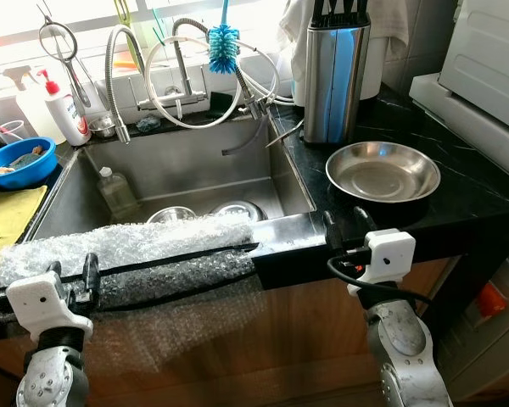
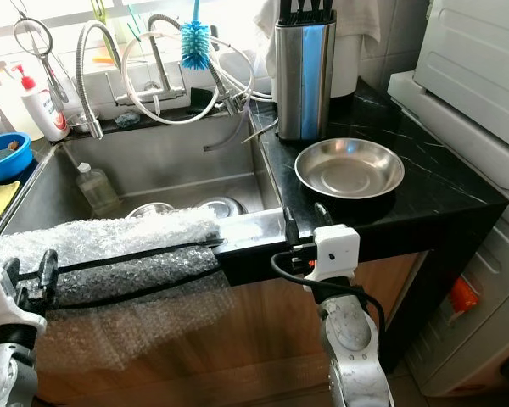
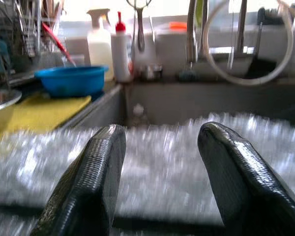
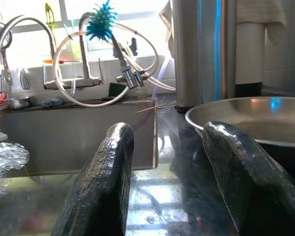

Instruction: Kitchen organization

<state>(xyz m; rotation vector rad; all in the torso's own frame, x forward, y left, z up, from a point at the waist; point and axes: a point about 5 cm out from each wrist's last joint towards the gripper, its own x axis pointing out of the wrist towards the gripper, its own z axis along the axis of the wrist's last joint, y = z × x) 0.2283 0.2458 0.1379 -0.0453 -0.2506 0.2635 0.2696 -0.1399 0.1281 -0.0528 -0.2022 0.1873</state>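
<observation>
Your right gripper (image 4: 162, 177) has its jaws spread and empty, held low at the front edge of the black bench (image 1: 458, 182), aimed toward the stainless steel bowl (image 1: 382, 170). Left gripper (image 3: 162, 182) jaws are also apart with nothing between them, hovering just short of the bubble wrap (image 1: 127, 246) draped over the front lip of the sink (image 1: 187, 165).

The task is vague, so the bowl is my guess for the thing to move. It sits upright on the bench, right of the sink and just in front of the steel knife block (image 1: 335, 76). It looks like thin sheet metal: light, stiff and not fragile, but polished and slippery. Its wall is shallow and sloped, so a side squeeze would likely slide off. Better to pinch the rim nearest you, one finger inside and one under the lip. Expect it to tip once lifted from one edge, and it could skate on the glossy stone if nudged.

The bubble wrap is soft, very light and crushable. It will bunch up, so grab any fold.

Further out, two more bowls (image 1: 208, 212) and a small plastic bottle (image 1: 114, 191) lie in the sink basin. A blue bottle brush (image 1: 223, 47) hangs by the faucet, and a blue bowl (image 1: 17, 161) stands on the left.
</observation>
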